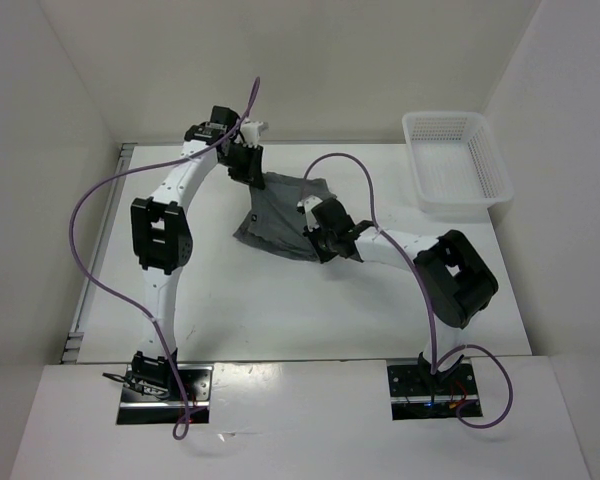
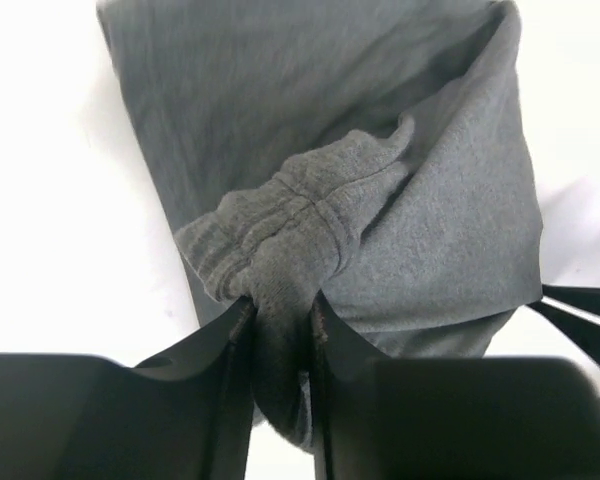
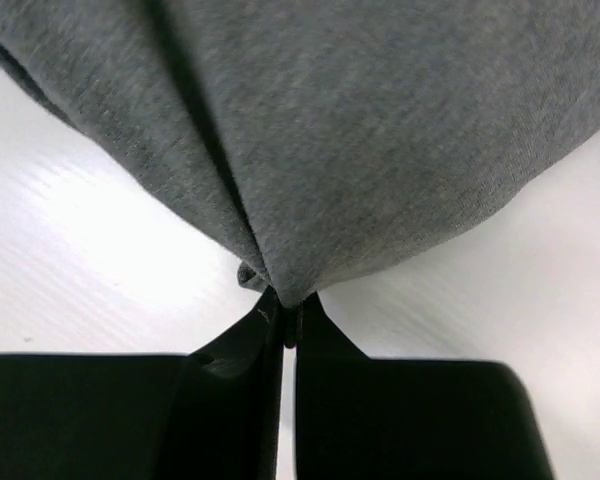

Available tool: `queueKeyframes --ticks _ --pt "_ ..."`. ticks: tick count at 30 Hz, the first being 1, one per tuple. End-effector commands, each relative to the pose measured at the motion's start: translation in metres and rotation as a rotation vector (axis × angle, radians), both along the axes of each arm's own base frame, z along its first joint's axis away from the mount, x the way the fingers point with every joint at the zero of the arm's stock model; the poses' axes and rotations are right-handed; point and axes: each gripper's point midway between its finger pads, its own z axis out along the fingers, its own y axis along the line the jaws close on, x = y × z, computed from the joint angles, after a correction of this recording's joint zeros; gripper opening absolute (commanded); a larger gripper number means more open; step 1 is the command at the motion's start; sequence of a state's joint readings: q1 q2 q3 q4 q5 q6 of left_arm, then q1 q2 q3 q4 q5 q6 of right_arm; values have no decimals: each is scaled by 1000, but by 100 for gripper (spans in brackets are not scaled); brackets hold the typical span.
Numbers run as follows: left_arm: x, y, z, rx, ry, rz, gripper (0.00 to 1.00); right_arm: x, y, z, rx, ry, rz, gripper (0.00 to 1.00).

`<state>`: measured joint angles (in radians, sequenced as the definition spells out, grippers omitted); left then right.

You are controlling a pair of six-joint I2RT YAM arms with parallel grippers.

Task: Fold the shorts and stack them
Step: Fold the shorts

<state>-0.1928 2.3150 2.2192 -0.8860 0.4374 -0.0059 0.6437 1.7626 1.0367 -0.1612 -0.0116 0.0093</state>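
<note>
The grey shorts (image 1: 280, 215) lie rumpled in the middle of the white table. My left gripper (image 1: 248, 165) holds their far left corner: in the left wrist view a thick bunch of ribbed waistband (image 2: 280, 250) is pinched between the black fingers (image 2: 230, 350), and my left gripper (image 2: 278, 330) is shut on it. At the near right edge of the cloth sits my right gripper (image 1: 315, 235). The right wrist view has my right gripper (image 3: 288, 318) shut on a thin fold of the grey shorts (image 3: 360, 130), which spread away above the fingertips.
A white mesh basket (image 1: 458, 160) stands at the back right of the table. White walls close in the table on the left, back and right. Purple cables loop over both arms.
</note>
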Motion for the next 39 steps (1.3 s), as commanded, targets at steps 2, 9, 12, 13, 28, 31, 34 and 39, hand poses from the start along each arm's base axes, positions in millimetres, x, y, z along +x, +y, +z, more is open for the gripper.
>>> queueKeyframes --ticks 2,9,12,13,28,31,34,39 --pt "39 -4 5 -21 -119 0 31 22 -18 21 -134 -125 51 0" --pt "56 -8 -50 41 -73 15 43 22 -13 24 -130 -134 90 47" --pt "61 -4 -67 71 -53 30 50 17 -13 23 -107 -112 108 63" --pt "67 -6 -58 66 -78 31 51 15 -12 26 -98 -107 116 67" --pt "55 -3 41 39 -209 38 100 29 -20 120 162 -218 90 77" --pt "32 4 50 43 -222 44 100 60 -17 131 189 -267 -13 62" --pt "-14 -10 56 50 -205 1 97 90 -9 115 195 -239 -67 42" --pt "-64 -23 1 10 -15 -77 68 130 4 77 189 -153 -112 26"
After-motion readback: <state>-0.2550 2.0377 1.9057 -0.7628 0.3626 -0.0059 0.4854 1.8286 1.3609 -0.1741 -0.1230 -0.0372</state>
